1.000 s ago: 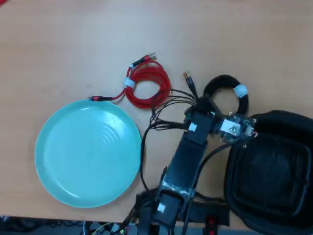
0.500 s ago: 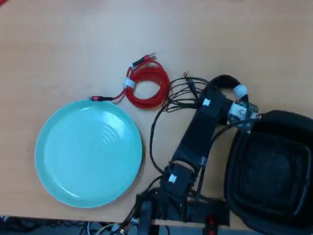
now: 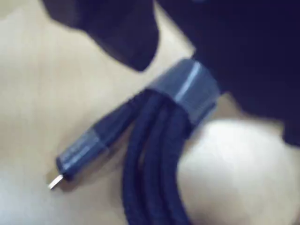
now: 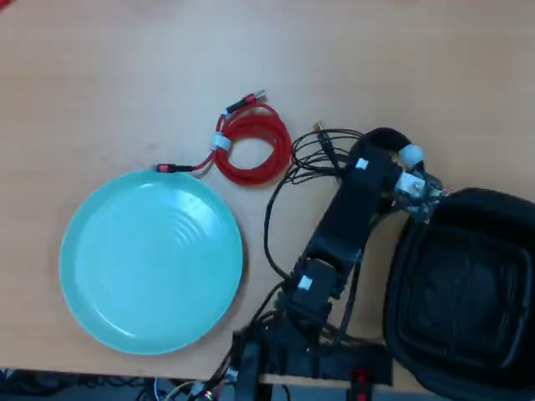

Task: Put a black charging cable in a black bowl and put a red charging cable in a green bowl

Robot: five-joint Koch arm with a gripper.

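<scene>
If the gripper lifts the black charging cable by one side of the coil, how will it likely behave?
The black charging cable is thin and coiled, so it would probably sag rather than stay flat. Its white tie binds the loops, so the coil likely holds together. The free plug end sticks out in the wrist view and may dangle or snag.

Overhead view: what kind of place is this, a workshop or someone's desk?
Probably a hobby desk or lab bench. A plain wooden table holds a small robot arm trailing loose wires, a pale green bowl and a coiled red charging cable.
</scene>
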